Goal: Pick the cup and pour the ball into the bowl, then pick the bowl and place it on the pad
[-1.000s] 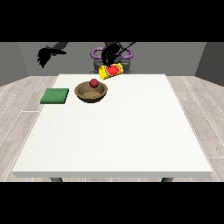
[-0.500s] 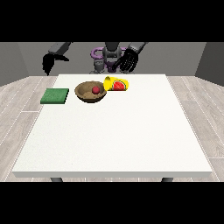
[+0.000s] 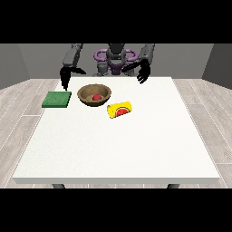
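Note:
A yellow cup [image 3: 120,109] with a red watermelon picture on its outside lies on its side on the white table [image 3: 122,145], just right of and nearer than the bowl. The brown wooden bowl [image 3: 94,94] holds a red ball [image 3: 96,97]. A green pad [image 3: 57,99] lies flat to the bowl's left. The hand at the view's right [image 3: 143,74] hangs above the table's far edge, fingers relaxed, holding nothing. The hand at the view's left [image 3: 66,76] hovers above the pad's far side with fingers pointing down, and it holds nothing either.
The robot's torso [image 3: 116,61] with purple rings stands behind the far edge. The near half of the table is bare white surface. Grey plank floor surrounds the table.
The cup has gone from the hand at the view's right and now lies on the table near the bowl. That hand drew back rightward. The other hand came down over the pad.

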Robot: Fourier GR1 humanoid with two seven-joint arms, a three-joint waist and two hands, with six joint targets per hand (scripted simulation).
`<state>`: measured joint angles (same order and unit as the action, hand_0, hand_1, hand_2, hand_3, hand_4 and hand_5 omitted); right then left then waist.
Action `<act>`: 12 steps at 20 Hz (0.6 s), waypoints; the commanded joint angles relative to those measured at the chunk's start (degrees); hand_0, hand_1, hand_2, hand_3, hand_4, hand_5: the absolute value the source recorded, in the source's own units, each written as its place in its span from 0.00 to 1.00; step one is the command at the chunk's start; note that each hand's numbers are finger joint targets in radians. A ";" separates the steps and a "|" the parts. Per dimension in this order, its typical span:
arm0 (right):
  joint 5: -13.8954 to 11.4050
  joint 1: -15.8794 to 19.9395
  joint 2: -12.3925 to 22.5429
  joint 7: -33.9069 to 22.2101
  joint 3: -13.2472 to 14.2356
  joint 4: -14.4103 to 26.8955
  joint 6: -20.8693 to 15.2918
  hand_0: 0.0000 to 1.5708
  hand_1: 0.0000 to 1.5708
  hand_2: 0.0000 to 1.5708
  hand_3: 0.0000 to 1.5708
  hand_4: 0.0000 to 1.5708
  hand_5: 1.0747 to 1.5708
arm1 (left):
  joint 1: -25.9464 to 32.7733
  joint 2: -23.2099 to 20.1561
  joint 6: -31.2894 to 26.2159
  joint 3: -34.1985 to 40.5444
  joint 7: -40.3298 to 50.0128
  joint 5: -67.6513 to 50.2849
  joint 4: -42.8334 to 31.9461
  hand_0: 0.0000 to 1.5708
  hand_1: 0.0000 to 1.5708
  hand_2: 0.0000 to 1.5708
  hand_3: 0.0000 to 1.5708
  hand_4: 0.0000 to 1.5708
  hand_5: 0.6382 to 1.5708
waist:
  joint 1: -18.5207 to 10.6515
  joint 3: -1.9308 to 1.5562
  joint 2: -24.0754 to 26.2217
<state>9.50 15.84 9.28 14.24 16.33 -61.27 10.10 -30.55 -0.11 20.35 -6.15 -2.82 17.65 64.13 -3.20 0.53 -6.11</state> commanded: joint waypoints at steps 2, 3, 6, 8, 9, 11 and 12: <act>-1.49 0.70 -4.49 0.23 -0.65 0.32 -6.88 0.00 0.00 0.00 0.00 0.20 1.00 | 7.46 -0.13 -8.97 1.66 -10.79 -9.17 2.57 0.00 0.00 0.00 0.00 0.00 0.99 | -3.52 -0.48 0.18; -1.89 2.56 -6.69 -1.37 -2.25 -0.50 -8.64 0.00 0.00 0.00 0.00 0.20 1.00 | 6.71 -0.51 -8.09 3.07 -12.76 -9.14 0.73 0.00 0.00 0.00 0.00 0.00 0.99 | -2.01 -0.48 -0.93; -0.65 5.64 -4.76 3.56 0.78 7.37 -8.57 0.00 0.00 0.00 0.00 0.20 1.00 | 5.53 -1.70 -11.95 2.45 -11.01 -9.84 4.28 0.00 0.00 0.00 0.00 0.00 0.99 | -4.17 -0.55 -2.49; 0.47 5.73 -0.77 2.66 2.10 8.58 -5.85 0.00 0.00 0.00 0.00 0.18 0.99 | 6.74 -5.75 -14.43 6.11 -12.05 -12.07 4.40 0.00 0.00 0.00 0.00 0.00 0.99 | -3.35 -0.55 -1.90; -0.89 5.90 -3.40 7.86 0.50 12.05 -7.10 0.00 0.00 0.00 0.00 0.16 0.99 | 7.55 -4.10 -13.09 5.25 -12.70 -10.96 4.32 0.00 0.00 0.00 0.00 0.00 0.99 | -2.57 -0.55 -2.22; -0.69 8.78 -3.29 5.10 0.63 12.66 -9.06 0.00 0.00 0.00 0.00 0.16 0.99 | 7.81 -6.72 -16.03 6.86 -13.54 -12.35 3.66 0.00 0.00 0.00 0.00 0.00 0.99 | -3.50 -0.54 -2.59; -1.54 7.70 -3.68 6.97 -0.53 15.44 -8.88 0.00 0.00 0.00 0.00 0.16 0.99 | 8.47 -5.46 -14.97 5.91 -9.89 -11.50 5.73 0.00 0.00 0.00 0.00 0.00 0.99 | -2.63 -0.55 -0.19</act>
<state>8.74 22.01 6.18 19.13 16.78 -51.06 2.65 -23.29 -4.68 7.13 -1.01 -14.68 6.89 68.05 -6.23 0.03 -7.94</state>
